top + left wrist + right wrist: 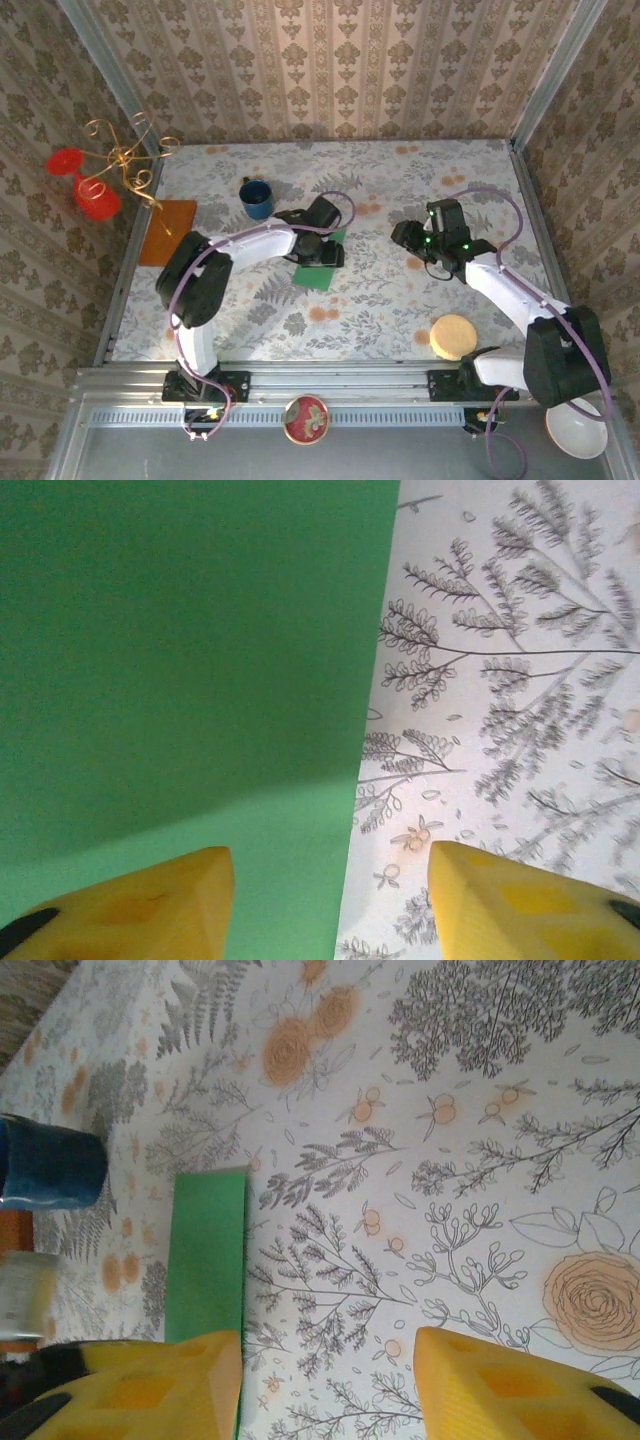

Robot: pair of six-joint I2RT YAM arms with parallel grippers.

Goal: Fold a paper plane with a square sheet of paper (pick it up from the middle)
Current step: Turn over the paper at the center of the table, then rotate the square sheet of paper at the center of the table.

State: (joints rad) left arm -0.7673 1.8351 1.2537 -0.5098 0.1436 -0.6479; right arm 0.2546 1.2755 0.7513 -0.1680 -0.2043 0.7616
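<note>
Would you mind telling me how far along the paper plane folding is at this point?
Done: little that shows; the green sheet lies flat on the table, a plain rectangle with no nose or wings. In hand: the left tool hovers open over its edge, gripping nothing; the right tool hangs open off to one side. Left: essentially all the plane's folds.

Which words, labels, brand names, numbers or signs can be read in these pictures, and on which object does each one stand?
There are none that can be read.
The green paper is plain.
No print shows on the blue mug, though it is small and partly blurred.
The tablecloth and the wallpaper carry only flower and leaf patterns, no letters.
</note>
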